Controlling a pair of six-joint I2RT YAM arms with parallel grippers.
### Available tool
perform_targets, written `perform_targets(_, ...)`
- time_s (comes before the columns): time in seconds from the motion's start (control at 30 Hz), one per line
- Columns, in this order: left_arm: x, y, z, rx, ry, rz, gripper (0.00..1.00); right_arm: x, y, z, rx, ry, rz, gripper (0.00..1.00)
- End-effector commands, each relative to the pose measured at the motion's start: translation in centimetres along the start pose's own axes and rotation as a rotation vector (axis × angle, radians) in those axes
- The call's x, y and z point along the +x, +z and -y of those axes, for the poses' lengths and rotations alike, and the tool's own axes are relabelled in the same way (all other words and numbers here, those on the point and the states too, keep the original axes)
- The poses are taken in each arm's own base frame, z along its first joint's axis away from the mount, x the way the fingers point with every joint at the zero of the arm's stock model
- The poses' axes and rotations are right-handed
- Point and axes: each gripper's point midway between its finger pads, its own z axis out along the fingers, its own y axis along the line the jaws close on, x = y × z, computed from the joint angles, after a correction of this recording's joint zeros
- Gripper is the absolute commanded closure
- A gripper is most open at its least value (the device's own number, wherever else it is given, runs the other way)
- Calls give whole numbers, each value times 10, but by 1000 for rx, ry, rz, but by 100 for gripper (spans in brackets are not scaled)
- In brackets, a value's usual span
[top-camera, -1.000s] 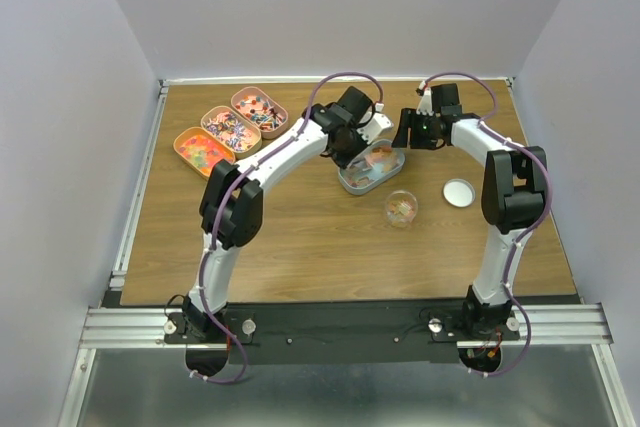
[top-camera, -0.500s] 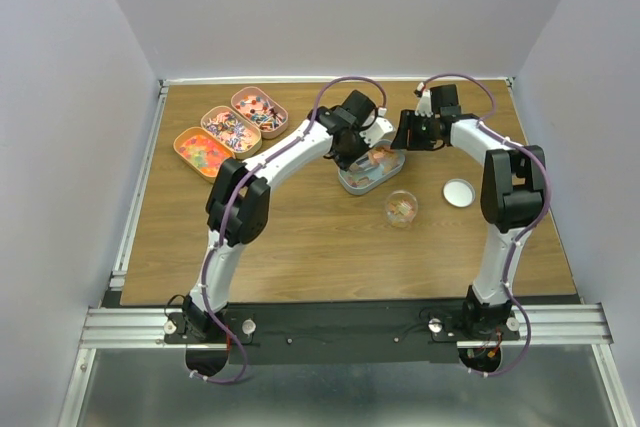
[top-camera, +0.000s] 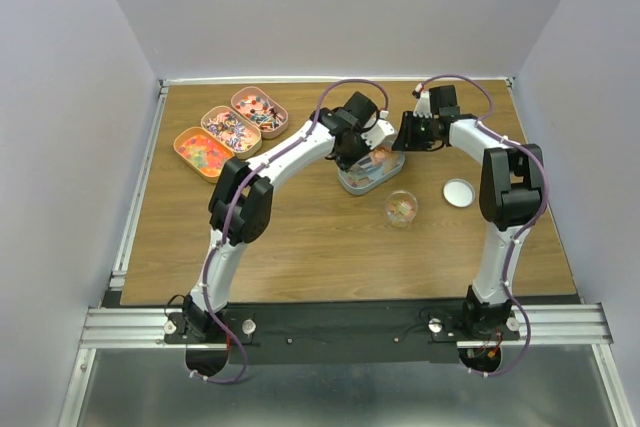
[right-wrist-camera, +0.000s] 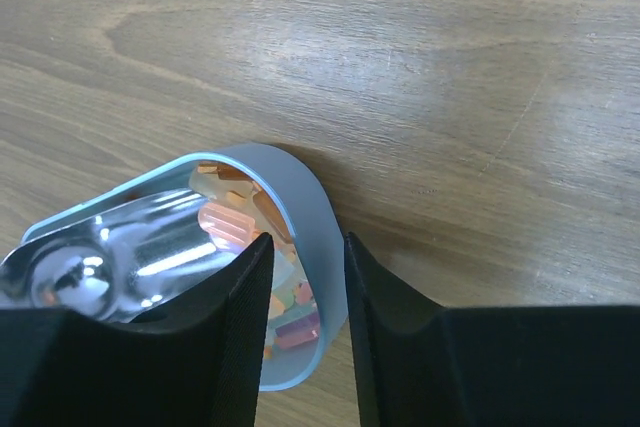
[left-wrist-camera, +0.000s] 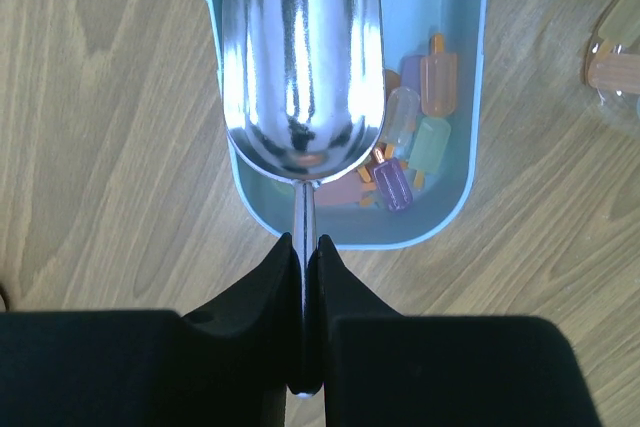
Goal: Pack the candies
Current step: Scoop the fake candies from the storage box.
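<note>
**Left wrist view: scoop lined up along the tin**

Your left claw (left-wrist-camera: 303,247) is pressed together on the thin handle of the silver metal scoop (left-wrist-camera: 300,57). The handle runs straight ahead from the jaws. Its bowl sits over the pale blue oval tin (left-wrist-camera: 440,217), whose long axis follows the same line. The candies (left-wrist-camera: 420,117), small pastel lolly shapes, lie in the tin just right of the bowl, most pointing lengthwise along it. Your right claw (right-wrist-camera: 300,277) straddles the tin's far end wall, one finger inside and one outside; whether it actually grips, I cannot tell. The left arm carries the scoop, so expect to nudge the bowl rightward into the pile.
</note>
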Motion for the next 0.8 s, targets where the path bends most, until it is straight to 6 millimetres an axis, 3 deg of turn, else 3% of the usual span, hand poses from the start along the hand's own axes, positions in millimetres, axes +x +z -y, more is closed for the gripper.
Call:
perform_targets(0.0,-9,13,8,37,27,15,100,-2,3,-3,-30,3,-7,61)
perform_targets(0.77,-15,33,20,110,-5,51,100,2,5,-4,-36,6,-19,82)
